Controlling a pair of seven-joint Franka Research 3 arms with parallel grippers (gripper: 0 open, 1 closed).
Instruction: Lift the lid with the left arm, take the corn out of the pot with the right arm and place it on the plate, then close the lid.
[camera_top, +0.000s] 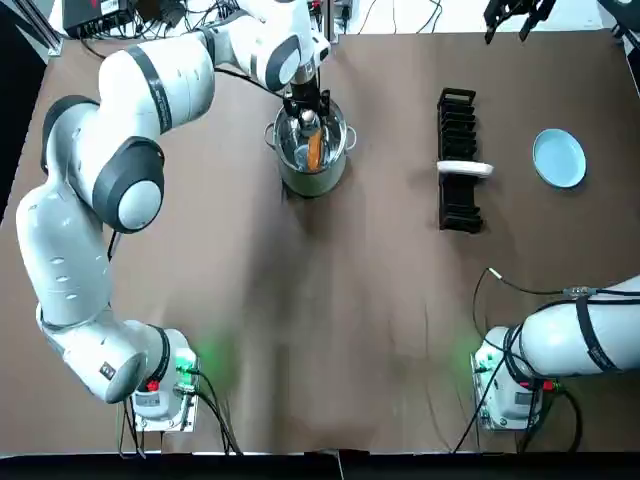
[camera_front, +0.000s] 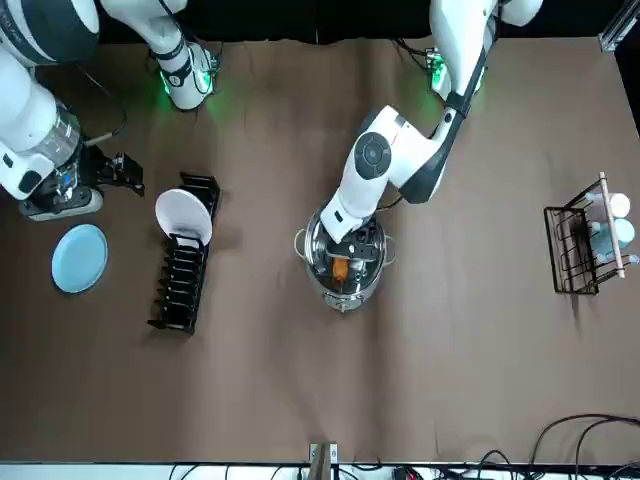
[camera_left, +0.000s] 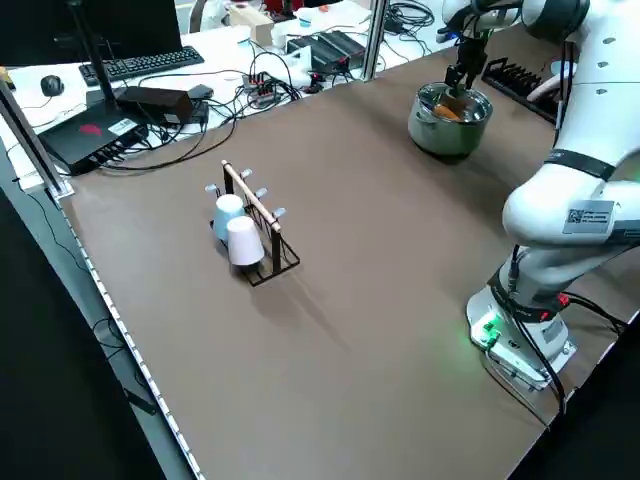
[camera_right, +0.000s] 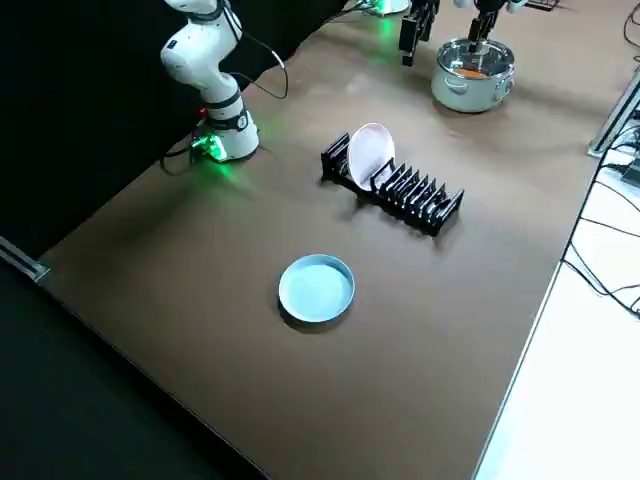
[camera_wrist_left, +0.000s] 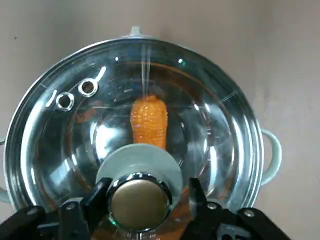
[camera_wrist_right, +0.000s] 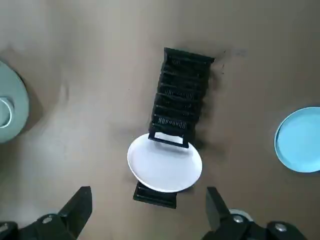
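Left jaws stand apart astride the knob (camera_wrist_left: 139, 200) of the lid (camera_wrist_left: 215, 130). Corn (camera_wrist_left: 148, 122) lies in the pot (camera_top: 312, 185) beneath. Right jaws hang apart near the rack (camera_wrist_right: 182, 95).

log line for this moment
left hand open astride knob | lid on pot | corn inside | right hand open, idle near rack
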